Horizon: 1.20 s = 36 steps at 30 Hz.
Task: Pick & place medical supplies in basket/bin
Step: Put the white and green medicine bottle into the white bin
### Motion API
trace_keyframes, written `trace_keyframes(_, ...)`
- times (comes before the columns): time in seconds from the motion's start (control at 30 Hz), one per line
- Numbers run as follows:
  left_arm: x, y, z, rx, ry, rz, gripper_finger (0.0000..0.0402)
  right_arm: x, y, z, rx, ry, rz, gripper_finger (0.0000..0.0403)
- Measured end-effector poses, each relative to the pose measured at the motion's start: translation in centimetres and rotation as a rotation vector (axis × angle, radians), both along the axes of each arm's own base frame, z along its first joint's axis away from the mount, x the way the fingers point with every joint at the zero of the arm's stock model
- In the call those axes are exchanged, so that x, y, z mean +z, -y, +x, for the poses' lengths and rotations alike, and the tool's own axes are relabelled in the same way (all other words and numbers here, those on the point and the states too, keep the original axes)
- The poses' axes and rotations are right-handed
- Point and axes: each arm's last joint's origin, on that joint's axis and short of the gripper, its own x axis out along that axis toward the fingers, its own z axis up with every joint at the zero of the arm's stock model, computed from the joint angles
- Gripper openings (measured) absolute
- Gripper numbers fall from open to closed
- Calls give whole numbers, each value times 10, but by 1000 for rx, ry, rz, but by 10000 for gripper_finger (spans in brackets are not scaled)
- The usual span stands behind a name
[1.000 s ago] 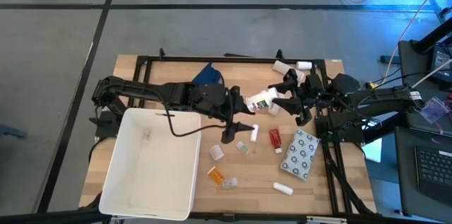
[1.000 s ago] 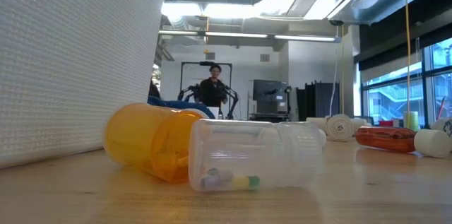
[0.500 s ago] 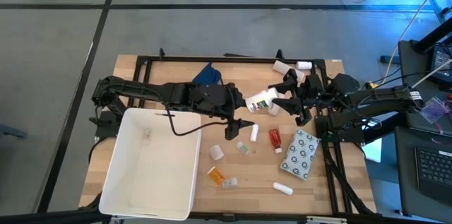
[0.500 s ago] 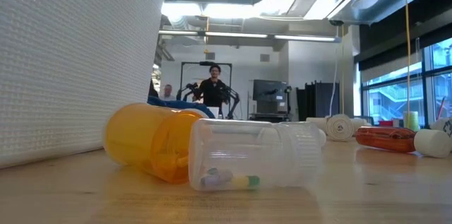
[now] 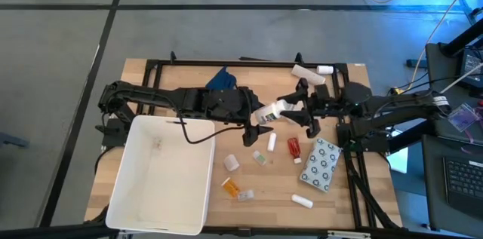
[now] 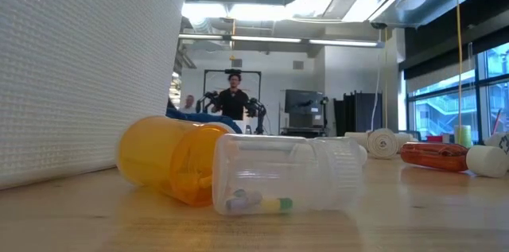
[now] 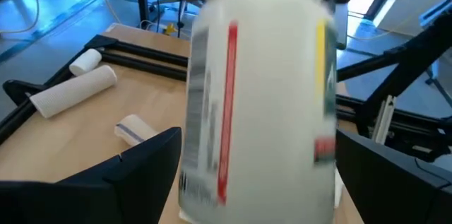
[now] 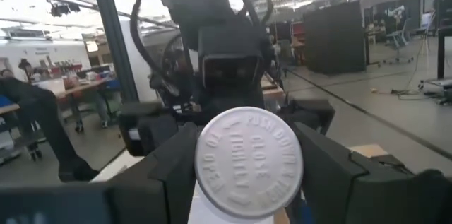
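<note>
the right tool (image 5: 296,108) grips a white bottle (image 5: 273,111) above the middle of the table (image 5: 347,194), holding its cap end with the cap (image 8: 248,162) facing the wrist camera. the left tool (image 5: 255,126) stands wide open around the bottle's other end, its fingers (image 7: 134,174) on either side. the white bin (image 5: 162,175) sits at the table's left, holding none of the supplies.

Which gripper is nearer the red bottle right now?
Left. The left gripper hangs well above and to the side of the red bottle, toward the tub; the right gripper, holding the white bottle, is slightly farther.
</note>
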Motion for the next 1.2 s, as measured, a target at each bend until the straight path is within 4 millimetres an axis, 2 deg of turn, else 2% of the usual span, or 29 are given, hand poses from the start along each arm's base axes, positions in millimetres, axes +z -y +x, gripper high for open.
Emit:
trace_keyframes(0.4, 1, 0, 1, 11, 19, -132, 346, -7, -1, 9, 6, -34, -5, 198)
trace_keyframes(0.73, 0, -8, 1, 43, 19, -267, 262, -7, -1, 9, 12, -36, 0, 198)
trace_keyframes(0.87, 0, -9, 1, 21, 14, -291, 234, -8, -1, 9, 24, -46, 58, 202)
trace_keyframes(1.03, 1, -8, 0, 21, 9, -328, 229, -8, -2, 9, 58, -57, 86, 236)
trace_keyframes(1.2, 4, -9, -5, 29, 2, -330, 227, -3, -1, 0, 47, -36, 28, 305)
